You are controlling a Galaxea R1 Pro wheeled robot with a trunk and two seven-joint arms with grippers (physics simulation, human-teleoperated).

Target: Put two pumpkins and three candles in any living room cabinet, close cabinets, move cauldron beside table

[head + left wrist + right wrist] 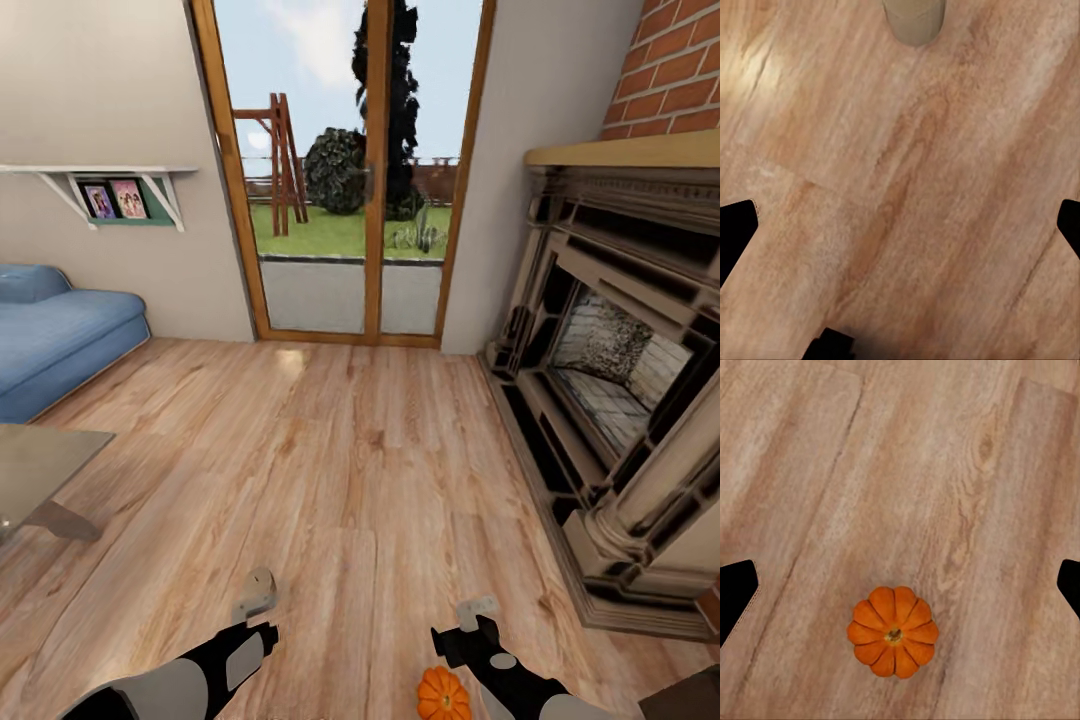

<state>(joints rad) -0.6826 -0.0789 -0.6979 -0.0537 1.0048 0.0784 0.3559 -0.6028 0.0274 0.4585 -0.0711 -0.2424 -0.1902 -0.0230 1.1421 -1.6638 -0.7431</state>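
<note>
One orange ribbed pumpkin (443,694) sits upright on the wood floor just in front of me, beside my right forearm. In the right wrist view the pumpkin (893,631) lies on the planks below my open right gripper (900,589), apart from both fingers. My right gripper (477,610) hangs over the pumpkin. In the left wrist view a pale beige candle (914,19) stands on the floor at the frame's edge, beyond my open left gripper (900,232). My left gripper (258,592) holds nothing. A corner of the glass-topped table (40,460) shows at the left.
A blue sofa (60,335) stands at the left wall under a white shelf (100,175). A large fireplace (620,380) fills the right side. Glass doors (350,170) are straight ahead. A dark brown furniture corner (692,696) shows at the bottom right. Open wood floor lies between.
</note>
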